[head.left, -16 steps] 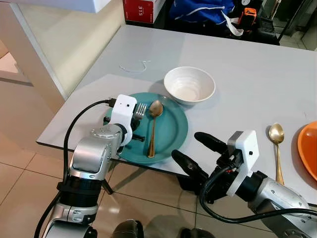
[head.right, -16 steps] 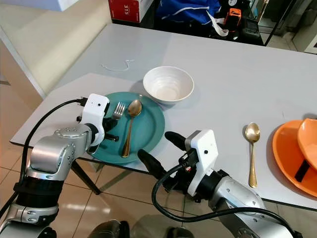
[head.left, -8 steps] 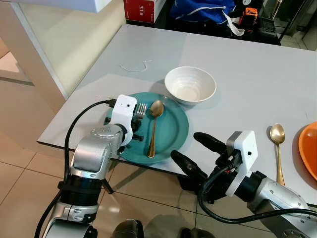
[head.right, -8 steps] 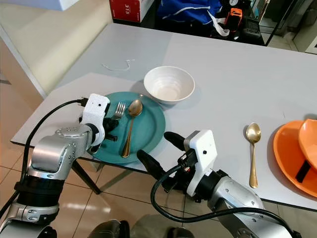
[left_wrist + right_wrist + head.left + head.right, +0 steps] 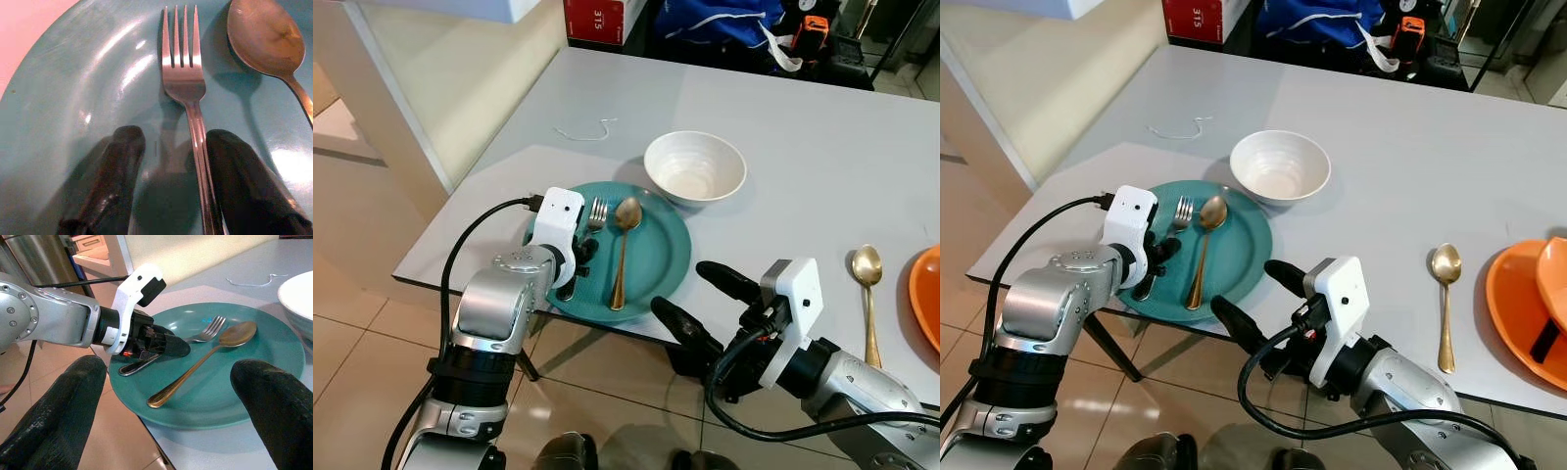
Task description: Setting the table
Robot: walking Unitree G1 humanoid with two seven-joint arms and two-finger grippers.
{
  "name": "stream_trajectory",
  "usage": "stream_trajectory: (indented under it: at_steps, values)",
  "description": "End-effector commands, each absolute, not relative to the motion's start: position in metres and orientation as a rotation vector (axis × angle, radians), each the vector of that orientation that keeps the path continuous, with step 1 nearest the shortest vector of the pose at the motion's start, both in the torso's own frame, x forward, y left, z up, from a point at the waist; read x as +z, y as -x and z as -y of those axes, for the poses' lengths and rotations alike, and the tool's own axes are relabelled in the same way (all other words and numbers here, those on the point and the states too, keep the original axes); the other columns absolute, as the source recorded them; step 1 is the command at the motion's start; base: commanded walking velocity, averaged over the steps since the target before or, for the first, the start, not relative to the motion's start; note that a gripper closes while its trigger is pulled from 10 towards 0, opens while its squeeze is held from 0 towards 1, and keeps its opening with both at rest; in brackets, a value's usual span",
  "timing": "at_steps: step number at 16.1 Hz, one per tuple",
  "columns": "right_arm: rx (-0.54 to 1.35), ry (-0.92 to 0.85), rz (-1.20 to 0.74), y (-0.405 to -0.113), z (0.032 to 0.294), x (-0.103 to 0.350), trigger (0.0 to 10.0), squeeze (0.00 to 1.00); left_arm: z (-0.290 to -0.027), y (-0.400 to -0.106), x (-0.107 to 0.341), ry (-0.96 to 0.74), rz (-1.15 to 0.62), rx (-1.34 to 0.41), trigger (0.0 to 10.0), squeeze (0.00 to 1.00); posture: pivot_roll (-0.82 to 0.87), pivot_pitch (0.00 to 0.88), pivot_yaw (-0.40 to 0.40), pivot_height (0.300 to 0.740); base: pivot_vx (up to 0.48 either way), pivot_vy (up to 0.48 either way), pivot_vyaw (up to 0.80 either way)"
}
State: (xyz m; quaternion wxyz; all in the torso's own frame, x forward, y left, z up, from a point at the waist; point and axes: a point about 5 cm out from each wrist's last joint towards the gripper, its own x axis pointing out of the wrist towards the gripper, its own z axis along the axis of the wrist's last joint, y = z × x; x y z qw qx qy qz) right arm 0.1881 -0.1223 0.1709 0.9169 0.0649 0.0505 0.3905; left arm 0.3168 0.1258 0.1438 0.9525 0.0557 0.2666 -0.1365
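Note:
A teal plate [image 5: 656,269] lies at the table's near left edge, with a silver fork [image 5: 183,83] and a gold spoon [image 5: 622,245] on it. My left gripper [image 5: 579,257] rests low over the plate's left side and is open. Its fingers [image 5: 112,181] straddle the fork's handle, which runs close beside one of them. A white bowl [image 5: 695,168] stands just behind the plate. My right gripper [image 5: 680,287] hovers at the table's front edge, open wide and empty, facing the plate [image 5: 205,396].
A second gold spoon [image 5: 867,294] lies on the grey table [image 5: 822,147] to the right, beside an orange plate [image 5: 925,304]. A white string [image 5: 582,132] lies behind the teal plate. A red box [image 5: 602,20] and a blue bag [image 5: 715,20] sit beyond the far edge.
The view has shifted slightly. Both arms and the tableware hold their places, except the fork, which has shifted slightly on the plate.

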Motion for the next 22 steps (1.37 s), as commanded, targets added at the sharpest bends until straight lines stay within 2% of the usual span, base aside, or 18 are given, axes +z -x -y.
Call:
stream_trajectory:
  at_steps: [1, 12, 13, 14, 19, 20, 22]
  values:
    - [0.800, -0.127, -0.086, -0.188, 0.122, 0.173, 10.0, 0.00, -0.124, -0.319, 0.148, -0.109, -0.530, -0.287, 10.0, 1.00, 0.02, 0.106, 0.005, 0.740, 0.000, 0.000, 0.00]
    - [0.800, -0.123, -0.085, -0.188, 0.122, 0.174, 10.0, 0.00, -0.121, -0.319, 0.164, -0.138, -0.470, -0.310, 10.0, 1.00, 0.02, 0.104, 0.008, 0.740, 0.000, 0.000, 0.00]
    - [0.799, -0.123, -0.085, -0.188, 0.123, 0.174, 10.0, 0.00, -0.121, -0.319, 0.173, -0.154, -0.432, -0.318, 10.0, 0.88, 0.02, 0.106, 0.008, 0.740, 0.000, 0.000, 0.00]
    - [0.798, -0.123, -0.086, -0.187, 0.123, 0.174, 10.0, 0.00, -0.120, -0.320, 0.183, -0.159, -0.386, -0.317, 10.0, 0.00, 0.02, 0.106, 0.007, 0.740, 0.000, 0.000, 0.00]
    - [0.796, -0.121, -0.087, -0.187, 0.124, 0.173, 10.0, 0.00, -0.110, -0.313, 0.238, -0.122, -0.101, -0.353, 10.0, 0.00, 0.02, 0.106, 0.008, 0.740, 0.000, 0.000, 0.00]
    - [0.788, -0.118, -0.087, -0.186, 0.125, 0.173, 10.0, 0.00, -0.108, -0.304, 0.256, -0.124, 0.044, -0.380, 10.0, 0.00, 0.02, 0.106, 0.011, 0.740, 0.000, 0.000, 0.00]
    - [0.761, -0.114, -0.085, -0.187, 0.127, 0.173, 10.0, 0.00, -0.113, -0.292, 0.258, -0.091, 0.061, -0.406, 10.0, 0.00, 0.02, 0.106, 0.009, 0.740, 0.000, 0.000, 0.00]
